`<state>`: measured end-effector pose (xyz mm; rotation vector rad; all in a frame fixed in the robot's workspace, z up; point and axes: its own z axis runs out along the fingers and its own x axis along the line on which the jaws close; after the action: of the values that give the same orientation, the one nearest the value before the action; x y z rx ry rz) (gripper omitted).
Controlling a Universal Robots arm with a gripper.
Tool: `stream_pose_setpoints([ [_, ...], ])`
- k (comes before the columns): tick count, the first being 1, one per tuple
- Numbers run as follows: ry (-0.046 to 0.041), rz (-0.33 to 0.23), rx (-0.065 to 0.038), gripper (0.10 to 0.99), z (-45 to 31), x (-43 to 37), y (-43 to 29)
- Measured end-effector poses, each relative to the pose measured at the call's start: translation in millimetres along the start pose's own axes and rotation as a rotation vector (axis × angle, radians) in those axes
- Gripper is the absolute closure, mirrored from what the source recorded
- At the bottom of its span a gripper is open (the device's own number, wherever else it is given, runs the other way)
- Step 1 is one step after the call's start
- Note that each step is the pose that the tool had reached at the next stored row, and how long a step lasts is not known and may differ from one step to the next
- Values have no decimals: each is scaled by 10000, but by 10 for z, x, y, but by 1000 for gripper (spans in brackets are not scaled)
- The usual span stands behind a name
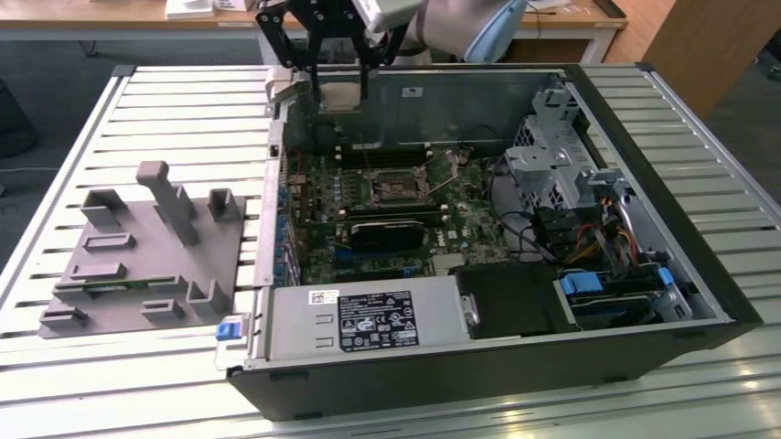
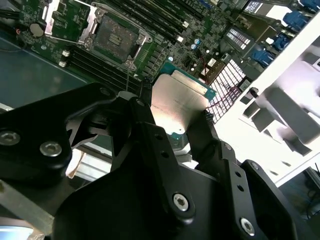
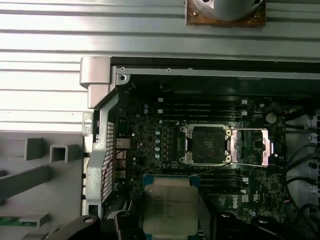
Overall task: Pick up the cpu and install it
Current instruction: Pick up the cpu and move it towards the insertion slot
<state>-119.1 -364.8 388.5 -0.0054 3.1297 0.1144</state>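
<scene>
My gripper [image 1: 339,90] hangs above the inside of the open computer case [image 1: 683,302], shut on the cpu [image 1: 340,99], a flat square silvery chip. In the second wrist view the black fingertips [image 2: 145,86] press on opposite edges of the cpu [image 2: 180,100], which is held level. The first wrist view has the cpu [image 3: 170,206] in front of the motherboard. The cpu socket [image 1: 393,189] lies below and to the right of the chip, with its metal lid folded aside. It is bare inside in both wrist views [image 2: 114,37] [image 3: 207,145].
A grey plastic tray with upright posts [image 1: 134,265] lies on the slatted table [image 1: 183,101] at the exterior view's left. Inside the case are a black block [image 1: 384,233], a grey power supply [image 1: 366,320], a drive cage [image 1: 550,155] and loose cables [image 1: 610,242].
</scene>
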Motion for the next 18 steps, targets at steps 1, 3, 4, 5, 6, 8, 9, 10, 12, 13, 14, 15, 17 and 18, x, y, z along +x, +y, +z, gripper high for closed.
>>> stream_pose_setpoints([
  [1,-1,0,-1,553,1,-11,4],
  [3,0,0,0,553,1,-31,13],
  [4,0,0,0,553,2,-40,18],
  [5,0,0,-1,553,3,-50,24],
  [6,0,0,0,553,3,-63,32],
  [8,0,0,-1,553,7,-95,52],
  [9,0,0,-1,553,9,-112,63],
  [10,0,-1,0,553,10,-124,70],
  [12,0,0,-1,553,14,-144,86],
  [13,0,0,0,553,15,-155,92],
  [14,0,0,0,553,16,-166,96],
  [15,0,1,0,553,17,-181,97],
  [17,-1,0,0,553,20,-229,98],
  [18,0,1,0,553,21,-261,99],
])
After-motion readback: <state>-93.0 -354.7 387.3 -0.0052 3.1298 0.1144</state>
